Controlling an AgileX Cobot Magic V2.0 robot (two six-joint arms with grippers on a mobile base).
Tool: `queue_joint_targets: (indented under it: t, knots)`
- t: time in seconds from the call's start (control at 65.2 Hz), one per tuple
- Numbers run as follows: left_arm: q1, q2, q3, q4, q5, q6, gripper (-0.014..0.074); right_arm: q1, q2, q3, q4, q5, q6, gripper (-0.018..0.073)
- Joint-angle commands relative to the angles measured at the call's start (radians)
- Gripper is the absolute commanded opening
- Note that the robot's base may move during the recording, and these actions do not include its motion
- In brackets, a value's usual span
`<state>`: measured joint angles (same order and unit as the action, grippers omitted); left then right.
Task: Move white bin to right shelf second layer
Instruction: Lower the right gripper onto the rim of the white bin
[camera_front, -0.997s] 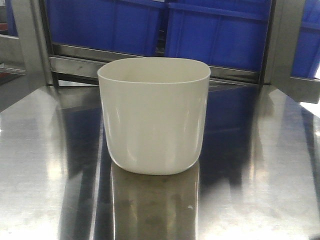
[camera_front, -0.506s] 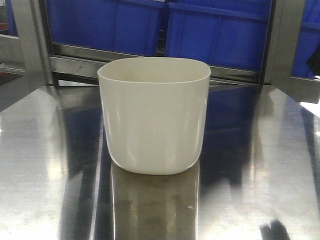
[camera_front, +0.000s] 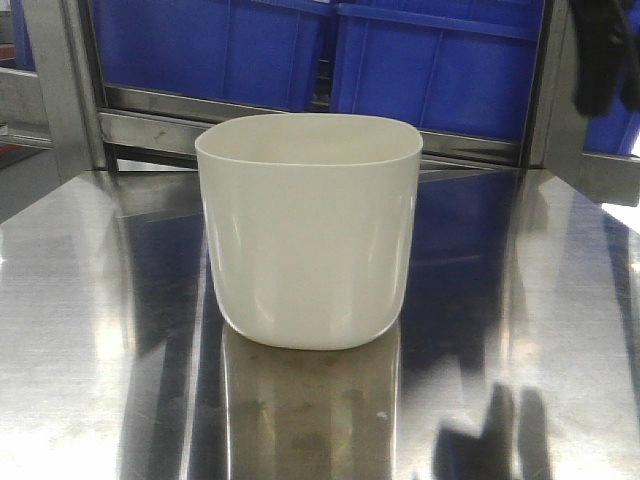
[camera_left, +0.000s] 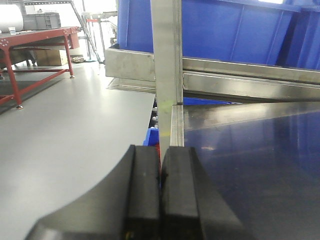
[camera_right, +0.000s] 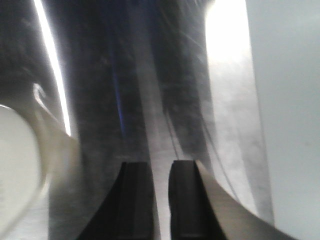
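Glossy cream plastic, the white bin (camera_front: 308, 235) stands upright and empty on the steel bench (camera_front: 90, 300), with blue crates (camera_front: 430, 60) behind it. It looks light and fairly stiff, but its smooth handle-less walls taper toward the base, so a squeeze on the outside would likely slide. The safer hold, I judge, is over the rim, one finger inside the wall and one outside, on the side of the bin nearest the arm. The right gripper (camera_right: 160, 165) hangs above and to the right of the bin, well apart from it, its fingers a narrow gap apart and holding nothing. The left gripper (camera_left: 160, 150) has its fingers pressed together, empty, with the bin nowhere in its view. No roller shelf level shows around the bin
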<state>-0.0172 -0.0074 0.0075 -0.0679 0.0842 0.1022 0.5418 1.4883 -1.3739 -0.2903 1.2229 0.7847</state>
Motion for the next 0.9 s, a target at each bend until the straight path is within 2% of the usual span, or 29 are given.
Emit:
queue_joint_targets:
  t: [0.0, 0.092, 0.23, 0.383, 0.475, 0.675, 0.889]
  knots:
    - [-0.002, -0.016, 0.037, -0.006, -0.084, -0.003, 0.0085, 0.029, -0.028, -0.063, -0.044, 0.054, 0.014, 0.0237]
    - [-0.002, -0.016, 0.037, -0.006, -0.084, -0.003, 0.0085, 0.049, -0.028, -0.064, -0.039, 0.006, 0.009, 0.023]
    - [-0.002, -0.016, 0.037, -0.006, -0.084, -0.003, 0.0085, 0.064, -0.012, -0.064, -0.032, -0.01, -0.002, 0.0167]
    - [-0.002, -0.016, 0.037, -0.006, -0.084, -0.003, 0.0085, 0.065, 0.006, -0.064, 0.062, -0.016, -0.08, 0.0157]
    - [-0.002, -0.016, 0.037, -0.006, -0.084, -0.003, 0.0085, 0.065, 0.014, -0.064, 0.119, -0.035, -0.085, 0.0202]
    - [-0.002, -0.016, 0.037, -0.006, -0.084, -0.003, 0.0085, 0.065, 0.025, -0.064, 0.166, -0.077, -0.086, 0.0368]
    - [-0.002, -0.016, 0.037, -0.006, -0.084, -0.003, 0.0085, 0.065, 0.025, -0.065, 0.206, -0.102, -0.086, 0.0384]
